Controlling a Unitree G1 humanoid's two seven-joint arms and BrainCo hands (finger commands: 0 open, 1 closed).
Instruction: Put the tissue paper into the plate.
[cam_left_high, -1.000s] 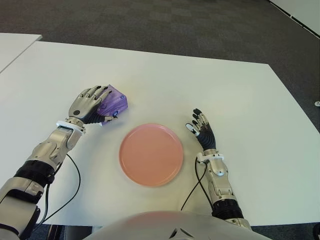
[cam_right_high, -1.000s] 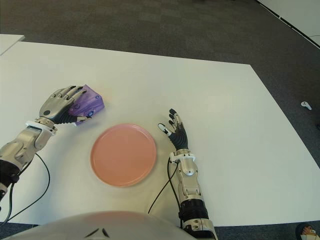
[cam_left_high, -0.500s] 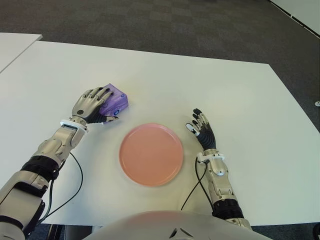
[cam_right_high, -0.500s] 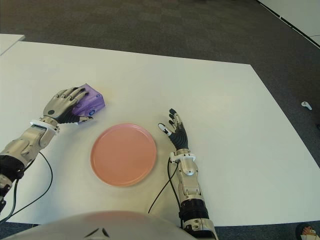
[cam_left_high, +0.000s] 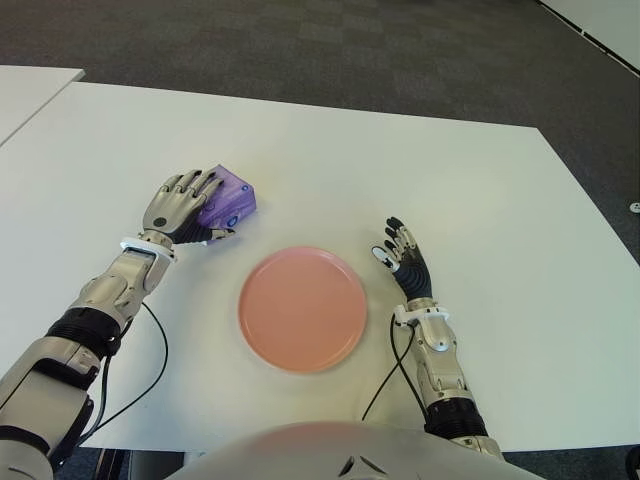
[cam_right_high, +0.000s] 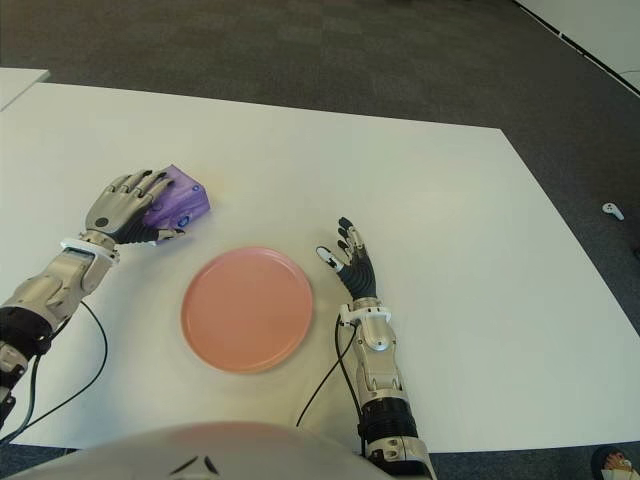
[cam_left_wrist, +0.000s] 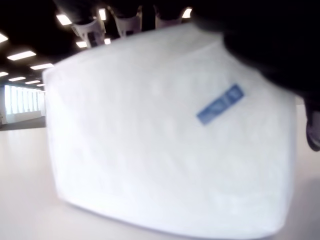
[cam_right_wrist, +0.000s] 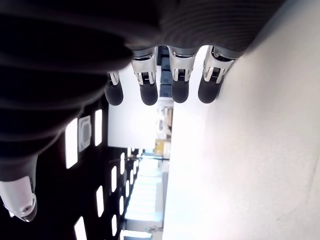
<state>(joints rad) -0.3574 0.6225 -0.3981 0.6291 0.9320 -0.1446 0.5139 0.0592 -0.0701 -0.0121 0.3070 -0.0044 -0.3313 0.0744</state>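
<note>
**Tabletop stock: tissue pack under left hand, plate bare**

- White rectangular table (cam_left_high: 330, 160): carries every item listed below; dark carpet shows beyond its far edge.
- Purple soft plastic pack of tissue paper (cam_left_high: 232, 198): lies on the table toward its left edge, slightly farther from the robot than the plate and just off the plate's far-left rim, not touching it. In the left wrist view the pack (cam_left_wrist: 170, 145) fills the frame directly before the palm and sits on the table surface.
- Left hand (cam_left_high: 180, 208): draped over the near-left side of the pack, fingers (cam_left_high: 195, 185) spread across its top, thumb low against the side nearest the plate. The hand is open on the pack; the pack remains on the table.
- Round salmon-pink plate (cam_left_high: 303, 309): near the middle of the table's front edge, between the two hands, nothing in it.
- Right hand (cam_left_high: 404, 262): shows just right of the plate, clear of its rim, fingers (cam_right_wrist: 145, 90) straight and slightly apart, holding nothing.
</note>
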